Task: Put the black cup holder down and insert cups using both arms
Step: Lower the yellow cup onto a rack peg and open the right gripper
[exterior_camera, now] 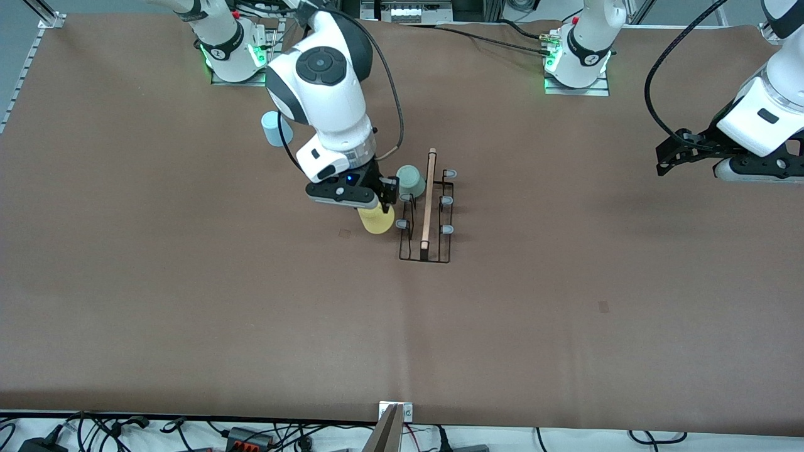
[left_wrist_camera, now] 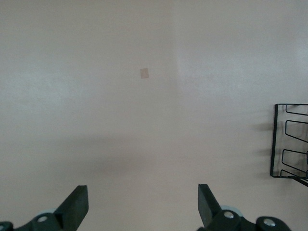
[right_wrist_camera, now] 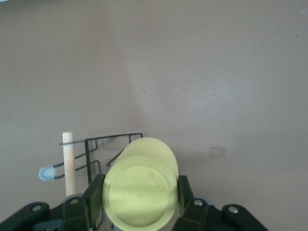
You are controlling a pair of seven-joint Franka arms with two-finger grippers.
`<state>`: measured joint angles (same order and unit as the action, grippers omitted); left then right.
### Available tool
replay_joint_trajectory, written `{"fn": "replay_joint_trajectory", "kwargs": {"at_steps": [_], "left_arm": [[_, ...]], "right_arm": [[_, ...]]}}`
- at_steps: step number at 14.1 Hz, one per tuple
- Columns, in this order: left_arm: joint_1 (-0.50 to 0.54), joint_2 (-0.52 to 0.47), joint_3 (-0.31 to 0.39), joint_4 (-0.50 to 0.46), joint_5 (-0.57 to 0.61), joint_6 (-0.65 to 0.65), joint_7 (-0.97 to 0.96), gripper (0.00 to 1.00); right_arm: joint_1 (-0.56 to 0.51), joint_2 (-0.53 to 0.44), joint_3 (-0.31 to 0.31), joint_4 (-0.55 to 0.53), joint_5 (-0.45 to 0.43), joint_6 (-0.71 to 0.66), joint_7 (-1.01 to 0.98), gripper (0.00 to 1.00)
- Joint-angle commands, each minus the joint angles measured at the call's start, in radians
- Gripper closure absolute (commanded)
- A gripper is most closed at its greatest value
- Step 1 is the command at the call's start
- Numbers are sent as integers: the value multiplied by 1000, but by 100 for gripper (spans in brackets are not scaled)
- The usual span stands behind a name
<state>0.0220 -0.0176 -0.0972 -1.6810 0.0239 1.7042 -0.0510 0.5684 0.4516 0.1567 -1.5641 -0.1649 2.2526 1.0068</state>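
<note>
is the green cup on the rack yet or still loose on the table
On the rack. The green cup sits tilted over a peg of the black cup holder, beside its wooden handle, bottom facing outward.

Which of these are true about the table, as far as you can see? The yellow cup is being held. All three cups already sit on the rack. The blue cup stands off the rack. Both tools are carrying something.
1. The right tool grips the yellow cup beside the black cup holder. True.
2. All three cups sit on the rack. False: only the green cup is on a peg.
3. The blue cup stands on the table near the right arm's base, apart from the rack. True.
4. The left tool carries a cup. False: it is open and empty, waiting over the left arm's end of the table.
</note>
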Motion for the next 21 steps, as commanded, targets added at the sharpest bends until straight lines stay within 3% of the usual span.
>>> {"fn": "replay_joint_trajectory", "kwargs": {"at_steps": [1,12,13,14,15,16,21], "left_arm": [[4,-10,-3,-8,-18,-1,11,0],[7,-10,-3,-8,-19,-1,13,0],[7,-10,-3,-8,-19,-1,13,0],[7,-10,-3,-8,-19,-1,13,0],[7,-10,-3,-8,-19,-1,13,0],[7,-10,-3,-8,-19,-1,13,0],[7,-10,-3,-8,-19,-1,13,0]], "right_arm": [[39,65,-22,81,-16,-4,41,88],[71,125,-25,82,-18,82,39,87],[74,131,-23,82,-22,82,39,81],[74,133,-23,82,-22,84,39,67],[74,134,-25,81,-22,84,39,38],[74,137,-25,81,-19,85,38,0],[39,93,-45,69,-16,27,4,0]]}}
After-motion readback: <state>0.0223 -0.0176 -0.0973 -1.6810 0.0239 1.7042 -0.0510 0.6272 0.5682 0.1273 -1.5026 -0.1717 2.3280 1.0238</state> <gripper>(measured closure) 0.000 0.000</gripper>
